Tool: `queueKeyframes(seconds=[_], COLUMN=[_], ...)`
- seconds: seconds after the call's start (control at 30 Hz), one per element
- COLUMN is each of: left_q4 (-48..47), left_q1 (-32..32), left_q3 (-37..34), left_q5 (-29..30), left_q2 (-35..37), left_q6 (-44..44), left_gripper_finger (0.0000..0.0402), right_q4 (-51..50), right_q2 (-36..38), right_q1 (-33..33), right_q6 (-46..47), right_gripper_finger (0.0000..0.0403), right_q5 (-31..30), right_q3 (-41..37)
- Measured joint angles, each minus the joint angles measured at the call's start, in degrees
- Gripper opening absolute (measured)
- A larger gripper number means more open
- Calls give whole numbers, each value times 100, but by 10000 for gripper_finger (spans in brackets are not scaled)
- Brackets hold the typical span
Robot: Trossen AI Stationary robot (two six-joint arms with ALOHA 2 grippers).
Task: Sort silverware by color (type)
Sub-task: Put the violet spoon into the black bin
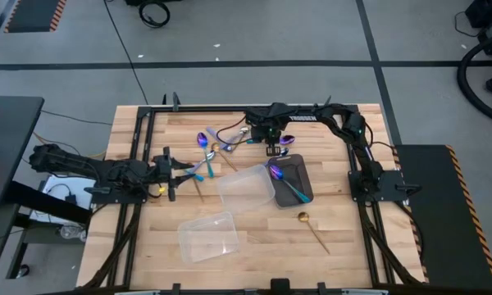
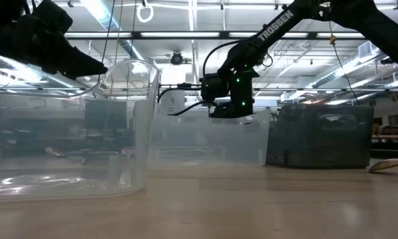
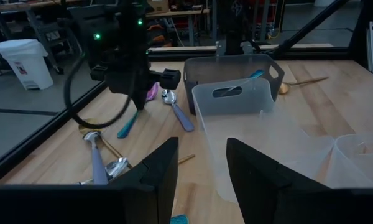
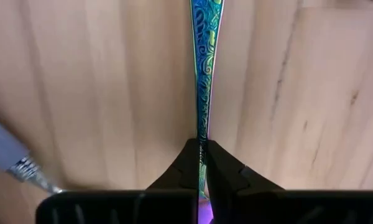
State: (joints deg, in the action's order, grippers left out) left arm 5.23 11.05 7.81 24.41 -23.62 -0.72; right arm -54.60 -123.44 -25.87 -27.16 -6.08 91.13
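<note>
Two dark arms reach over the wooden worktop (image 1: 254,238). At the left, the left end effector (image 1: 177,174) is held well above the boards with its fingers (image 3: 158,171) spread apart and nothing between them, a teal-handled piece (image 1: 198,169) just ahead of its tips. Next to that, near the far edge, several pieces of silverware lie together: an iridescent purple spoon (image 1: 202,140), a gold one (image 1: 222,153) and a silver one (image 1: 232,132). A clear plastic container (image 1: 207,236) sits nearer the front edge, and a second clear container (image 1: 247,186) stands at the middle, touching the dark rectangular tray (image 1: 297,174) on its right, where an iridescent purple-and-teal spoon (image 1: 284,182) rests. Above the far end of that tray, the right end effector (image 4: 202,163) points down, its fingertips clenched on the slim iridescent handle (image 4: 204,68) of a piece lying on the wood. Farther right and toward the front, a lone gold spoon (image 1: 311,228) lies on the boards, well apart from the rest
</note>
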Motion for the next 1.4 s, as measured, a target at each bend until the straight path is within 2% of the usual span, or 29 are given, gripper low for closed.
queueKeyframes(seconds=[0.2,0.5,0.83,1.1,1.4], left_q4=[-8,-11,-34,-72,-79], left_q1=[2,2,2,1,2], left_q3=[0,0,0,0,0], left_q5=[1,0,1,1,1], left_q2=[0,0,0,1,0], left_q6=[-5,-5,-1,-3,1], left_gripper_finger=[144,144,144,144,144], right_q4=[-243,-404,-626,-963,-1858], right_q2=[121,301,450,455,463], right_q1=[144,317,652,951,1543], right_q6=[-4,-46,-780,-1411,-1367], right_gripper_finger=[13,12,13,14,14], right_q5=[73,-209,-954,-1122,-1957], right_q3=[302,365,642,1082,1483])
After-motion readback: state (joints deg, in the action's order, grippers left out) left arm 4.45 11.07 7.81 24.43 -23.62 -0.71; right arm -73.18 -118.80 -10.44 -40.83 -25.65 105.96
